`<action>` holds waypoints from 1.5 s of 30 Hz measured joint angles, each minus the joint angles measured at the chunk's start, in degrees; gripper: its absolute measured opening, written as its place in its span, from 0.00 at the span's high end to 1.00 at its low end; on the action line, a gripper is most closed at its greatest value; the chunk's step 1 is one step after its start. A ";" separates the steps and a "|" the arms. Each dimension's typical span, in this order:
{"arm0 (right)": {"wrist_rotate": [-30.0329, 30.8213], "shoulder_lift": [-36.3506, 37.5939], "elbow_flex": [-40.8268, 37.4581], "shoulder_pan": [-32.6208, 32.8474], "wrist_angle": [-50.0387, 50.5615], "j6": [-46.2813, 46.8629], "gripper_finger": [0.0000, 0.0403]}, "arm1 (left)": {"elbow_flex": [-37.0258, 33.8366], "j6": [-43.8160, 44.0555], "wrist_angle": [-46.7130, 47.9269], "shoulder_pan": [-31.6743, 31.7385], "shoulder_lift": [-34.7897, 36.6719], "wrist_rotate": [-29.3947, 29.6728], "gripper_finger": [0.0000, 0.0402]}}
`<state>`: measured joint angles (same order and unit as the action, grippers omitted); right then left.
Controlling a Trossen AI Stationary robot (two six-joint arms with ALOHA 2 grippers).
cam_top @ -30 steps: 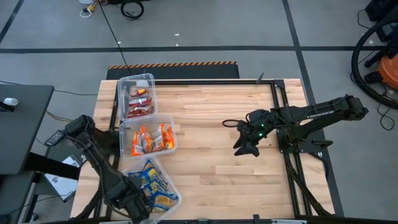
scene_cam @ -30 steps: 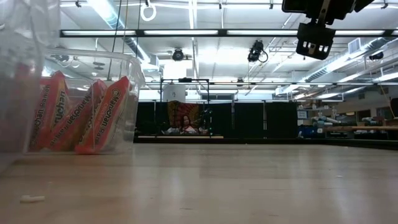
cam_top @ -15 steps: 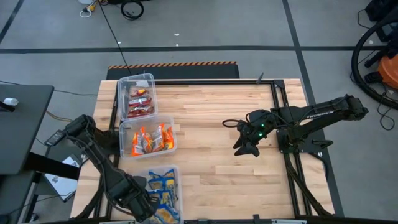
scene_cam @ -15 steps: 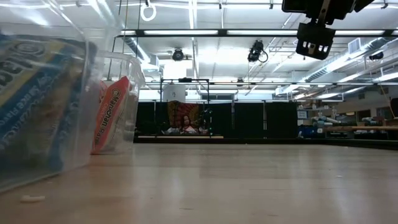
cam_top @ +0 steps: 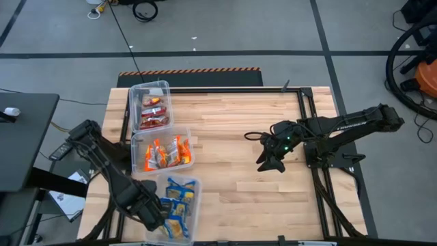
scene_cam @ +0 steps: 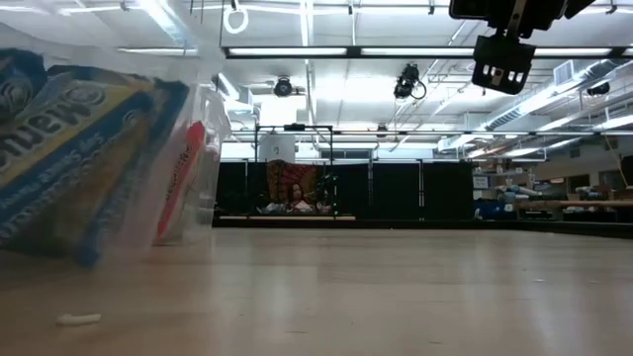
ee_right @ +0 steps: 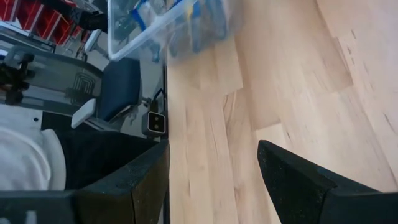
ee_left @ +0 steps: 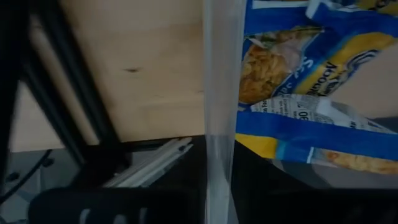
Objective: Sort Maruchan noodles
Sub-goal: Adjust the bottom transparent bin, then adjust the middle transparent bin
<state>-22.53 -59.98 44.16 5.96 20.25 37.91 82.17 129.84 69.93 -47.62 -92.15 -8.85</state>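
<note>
A: At the near left corner of the table [cam_top: 232,137], the blue-and-yellow noodle packets [cam_top: 175,207] sit in a clear bin [cam_top: 192,198] that the left gripper [cam_top: 156,213] has by its outer wall. From the low view [scene_cam: 69,148] the wrappers fill the left side, with large letters I can only partly read.

B: Any brand legible?

A: On the orange packets [cam_top: 166,153], yes: in the low view one stands on edge [scene_cam: 180,178] with "Maruchan" running up it. They fill the middle bin [cam_top: 140,140] along the left edge. The red packets [cam_top: 153,111] lie in the far bin [cam_top: 134,92], toward the far left corner; their print is too small to read.

B: How does the left arm stand?

A: It reaches along the left edge from off the table, its wrist bent down over the near bin. Its wrist view shows the bin's clear wall [ee_left: 219,112] running straight between where the fingers would be, with a blue-and-yellow wrapper [ee_left: 298,81] behind it. The jaws look closed on that wall.

B: And the right one?

A: The right gripper [cam_top: 269,161] hangs above bare wood near the middle right, arm folded back toward the right edge. Its wrist view shows the two fingers [ee_right: 292,177] well apart with nothing between them, and the near bin [ee_right: 168,25] far off.
</note>
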 joint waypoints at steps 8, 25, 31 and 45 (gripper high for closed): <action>0.82 -0.01 -0.02 1.79 0.00 0.24 0.38 | -0.03 3.24 6.92 -3.31 2.64 -3.57 0.86; 14.71 -0.09 -0.02 6.81 -3.32 -0.54 0.38 | -6.75 6.97 8.07 -7.48 2.55 -17.42 0.72; 24.15 -5.08 -0.02 7.44 -11.05 -8.99 0.38 | -6.43 6.27 8.44 -8.02 3.47 -20.91 0.58; 33.89 -32.62 6.80 4.00 -39.11 -32.76 0.38 | -2.71 -2.38 9.10 -4.10 14.42 17.78 0.49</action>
<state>11.35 -92.59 50.96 9.96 -18.86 5.15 79.46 127.46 79.03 -51.71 -77.74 8.93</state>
